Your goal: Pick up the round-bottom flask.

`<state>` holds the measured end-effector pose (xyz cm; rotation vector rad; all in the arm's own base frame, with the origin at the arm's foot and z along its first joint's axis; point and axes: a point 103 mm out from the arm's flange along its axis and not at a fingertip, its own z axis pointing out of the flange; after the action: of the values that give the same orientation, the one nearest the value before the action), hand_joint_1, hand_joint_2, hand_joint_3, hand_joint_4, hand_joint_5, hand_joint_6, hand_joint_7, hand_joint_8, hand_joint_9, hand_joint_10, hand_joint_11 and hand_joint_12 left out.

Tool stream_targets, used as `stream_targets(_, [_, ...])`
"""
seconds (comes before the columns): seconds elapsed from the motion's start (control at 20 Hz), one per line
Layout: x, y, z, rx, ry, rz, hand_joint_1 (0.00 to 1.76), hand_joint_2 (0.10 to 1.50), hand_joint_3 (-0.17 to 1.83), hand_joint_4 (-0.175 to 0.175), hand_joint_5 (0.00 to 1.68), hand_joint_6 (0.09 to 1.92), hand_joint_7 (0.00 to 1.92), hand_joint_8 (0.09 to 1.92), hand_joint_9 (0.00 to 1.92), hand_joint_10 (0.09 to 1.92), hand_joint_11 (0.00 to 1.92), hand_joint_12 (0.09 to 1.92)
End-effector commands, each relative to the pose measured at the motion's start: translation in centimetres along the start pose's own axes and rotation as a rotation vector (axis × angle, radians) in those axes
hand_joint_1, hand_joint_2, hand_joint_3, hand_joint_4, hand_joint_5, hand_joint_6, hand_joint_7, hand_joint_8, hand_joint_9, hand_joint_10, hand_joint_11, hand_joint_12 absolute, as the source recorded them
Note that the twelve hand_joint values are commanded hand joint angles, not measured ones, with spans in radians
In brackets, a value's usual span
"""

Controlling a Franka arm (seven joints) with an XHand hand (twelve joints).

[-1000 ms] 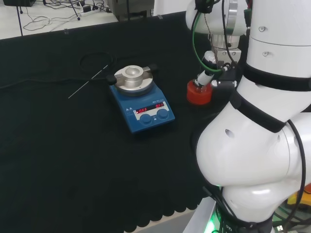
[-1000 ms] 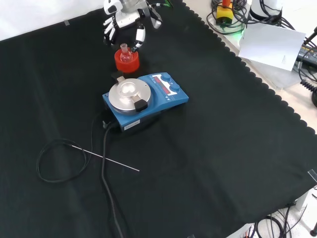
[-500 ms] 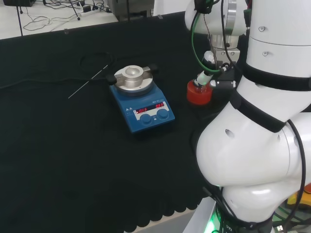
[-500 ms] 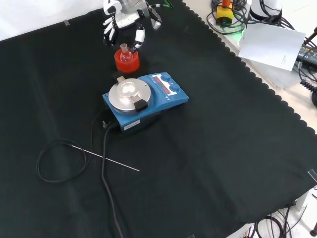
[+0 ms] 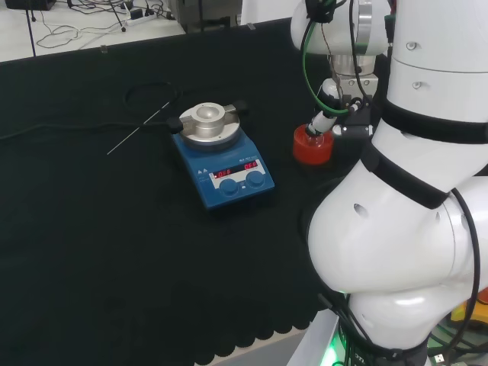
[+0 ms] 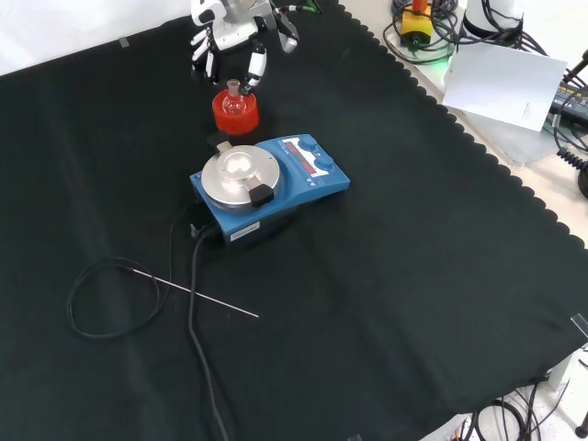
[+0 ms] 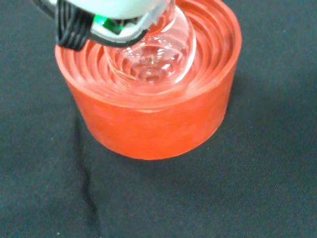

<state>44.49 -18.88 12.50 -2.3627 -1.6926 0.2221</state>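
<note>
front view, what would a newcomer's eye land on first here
Probably the red ribbed stand near the top of the front view, with the clear round-bottom flask seated in it and the hand poised just above, fingers reaching down around the neck. Next, the blue hotplate stirrer just in front, its black cable trailing across the cloth.

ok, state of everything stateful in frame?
round-bottom flask: upright, seated in its stand, looks empty
red ribbed stand: on the cloth, behind the hotplate in the front view
hand: over the flask's neck, fingers pointing down, not closed on it
hotplate stirrer: red display lit, silver heating block on the plate
</note>
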Motion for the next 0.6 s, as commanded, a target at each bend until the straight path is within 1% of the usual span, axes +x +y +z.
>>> stream_targets(0.05, [0.4,-0.1,-0.9,-0.014,-0.023,0.003,1.07,0.75,0.61,0.175,1.12,0.91,0.41,0.72,0.64,0.62,0.25,1.36])
stream_targets(0.25, [0.8,-0.2,-1.7,-0.028,-0.024,-0.009,1.08,0.73,0.63,0.175,1.13,0.92,0.42,0.72,0.65,0.62,0.25,1.36])
stream_targets(0.45, [1.4,-0.3,-2.7,-0.002,-0.033,-0.030,1.08,0.72,0.65,0.175,1.13,0.91,0.43,0.72,0.66,0.62,0.26,1.36])
stream_targets(0.6, [2.1,-0.4,-4.2,0.020,-0.048,-0.041,1.08,0.72,0.66,0.175,1.14,0.91,0.43,0.72,0.66,0.62,0.26,1.36])
